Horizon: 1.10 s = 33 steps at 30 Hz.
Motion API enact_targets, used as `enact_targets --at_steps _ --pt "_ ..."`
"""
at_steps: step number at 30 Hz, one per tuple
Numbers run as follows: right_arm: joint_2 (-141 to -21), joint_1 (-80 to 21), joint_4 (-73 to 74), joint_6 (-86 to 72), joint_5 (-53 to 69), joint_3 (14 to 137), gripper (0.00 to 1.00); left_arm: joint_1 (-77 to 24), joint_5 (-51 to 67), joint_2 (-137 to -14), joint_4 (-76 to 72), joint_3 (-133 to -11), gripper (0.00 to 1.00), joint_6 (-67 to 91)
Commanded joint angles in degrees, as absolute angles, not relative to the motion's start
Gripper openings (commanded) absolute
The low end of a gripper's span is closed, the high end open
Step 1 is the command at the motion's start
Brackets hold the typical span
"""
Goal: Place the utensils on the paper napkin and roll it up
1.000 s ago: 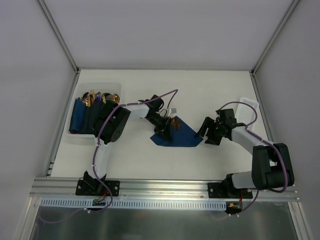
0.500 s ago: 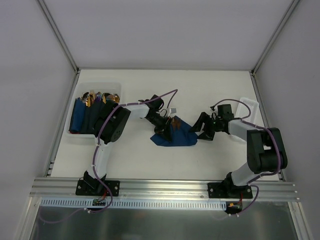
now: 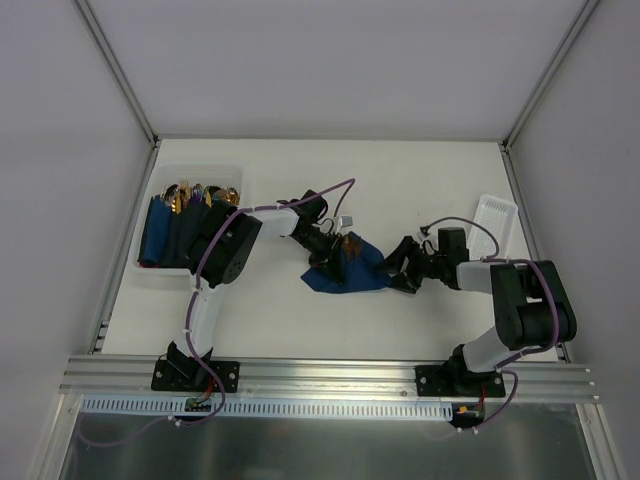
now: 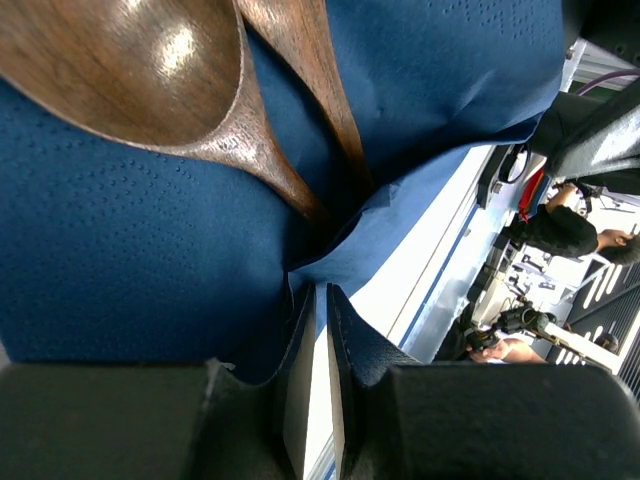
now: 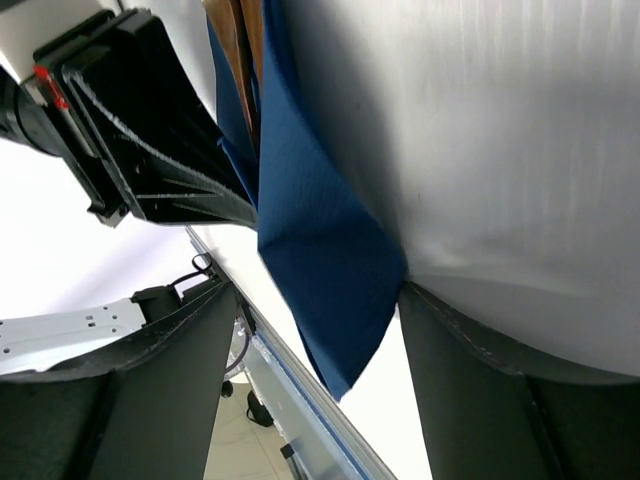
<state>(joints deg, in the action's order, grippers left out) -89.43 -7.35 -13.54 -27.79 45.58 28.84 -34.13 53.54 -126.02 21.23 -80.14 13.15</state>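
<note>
Now the open right hand has nudged the paper napkin inward toward the utensils; left hand pinches its edge; rolling begins.

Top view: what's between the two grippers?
The navy napkin, with the utensils on it, fills the gap from left gripper to right gripper, in the top view.

you've got the utensils lying on the paper napkin mid-table, left gripper on its left, right gripper on its right, bin far left.
</note>
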Motion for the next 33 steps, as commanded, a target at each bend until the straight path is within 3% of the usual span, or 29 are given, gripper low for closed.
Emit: enact_targets --at_steps 1,13,25,33 --pt "-88.34 -7.12 -12.39 -29.87 37.62 23.21 0.72 -34.19 50.36 -127.18 20.65 -80.16 0.11 12.48" --pt "-79.63 -6.50 -13.01 -34.19 34.81 17.84 0.74 -34.01 50.54 -126.83 20.39 -79.72 0.11 12.31" --pt "-83.93 -7.03 -17.75 -29.10 32.26 20.92 0.71 -33.57 50.98 -127.35 20.48 -80.15 0.11 12.48" --pt "-84.81 -12.56 -13.89 -23.21 26.28 22.59 0.69 -33.49 51.15 -127.62 20.57 -80.16 0.11 12.66"
